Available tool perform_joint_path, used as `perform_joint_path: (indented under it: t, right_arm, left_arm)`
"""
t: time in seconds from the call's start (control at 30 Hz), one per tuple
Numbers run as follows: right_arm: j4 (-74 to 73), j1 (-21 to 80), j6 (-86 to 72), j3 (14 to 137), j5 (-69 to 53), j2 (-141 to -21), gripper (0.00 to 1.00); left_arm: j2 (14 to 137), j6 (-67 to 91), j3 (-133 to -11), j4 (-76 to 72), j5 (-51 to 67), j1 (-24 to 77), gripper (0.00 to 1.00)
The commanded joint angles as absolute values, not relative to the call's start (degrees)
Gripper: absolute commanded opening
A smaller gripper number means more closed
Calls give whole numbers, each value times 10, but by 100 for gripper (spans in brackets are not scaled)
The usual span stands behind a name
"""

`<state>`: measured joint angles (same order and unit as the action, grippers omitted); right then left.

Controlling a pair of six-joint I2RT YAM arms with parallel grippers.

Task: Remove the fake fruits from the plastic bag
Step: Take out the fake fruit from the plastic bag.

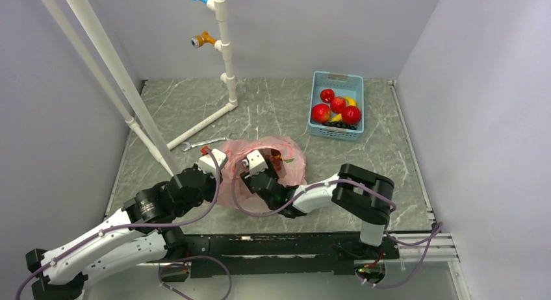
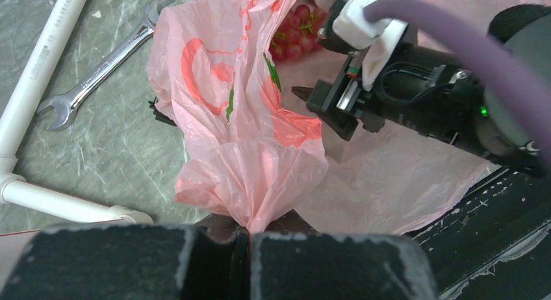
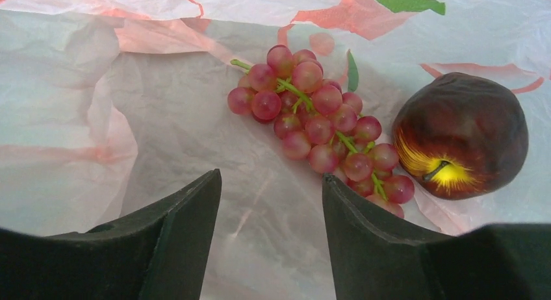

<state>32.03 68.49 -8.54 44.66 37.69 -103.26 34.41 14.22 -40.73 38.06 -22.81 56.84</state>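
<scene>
Left gripper (image 2: pixel 247 240): fingers pressed together, pinching a gathered fold of the pink bag (image 2: pixel 240 118). Right gripper (image 3: pixel 269 183): fingers spread, holding nothing, inside the bag. The grape bunch (image 3: pixel 318 128) lies diagonally ahead, stem upper left, beside a dark red fruit (image 3: pixel 461 134).

I'm seeing the plastic bag (image 2: pixel 247 150) showing as thin, crinkly, translucent film with a faint sheen. The grapes (image 3: pixel 318 118) are gleaming smooth and glossy, while the darker red-brown piece (image 3: pixel 461 134) is looking duller and slightly wrinkled. The wrench (image 2: pixel 107 63) is glinting like polished metal. The table (image 2: pixel 97 150) is looking smooth and stone-veined, and the pipe (image 2: pixel 40 60) is looking like smooth white plastic.
</scene>
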Motion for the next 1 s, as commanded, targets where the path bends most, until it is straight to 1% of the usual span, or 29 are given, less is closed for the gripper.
perform_joint_path:
  t: [0.0,0.07,0.17,0.23,0.33,0.43,0.5,0.6,0.7,0.87,0.97]
  right_arm:
    - [410,680,-51,476,407,-1063,63]
    - [424,677,-40,478,409,-1073,70]
    - [446,669,-27,476,408,-1082,77]
    - [451,659,-22,480,404,-1087,80]
    - [453,643,-9,487,388,-1094,81]
    - [464,631,16,492,365,-1105,91]
    - [463,619,16,497,353,-1113,96]
    - [462,599,7,498,323,-1119,98]
    - [450,579,1,504,268,-1128,99]
    - [430,565,-17,520,248,-1154,96]
    - [424,554,-29,520,230,-1162,91]
  left_arm:
    - [347,140,-415,378,-240,573,0]
    - [347,140,-415,378,-240,574,0]
    - [348,140,-416,378,-240,575,0]
    - [348,140,-416,378,-240,575,0]
    - [349,140,-416,378,-240,576,0]
    - [351,141,-416,379,-241,578,0]
    - [351,141,-416,379,-242,579,0]
    - [354,140,-416,379,-242,580,0]
    - [358,141,-416,380,-243,581,0]
    - [358,142,-416,381,-245,582,0]
    - [358,141,-415,380,-246,583,0]
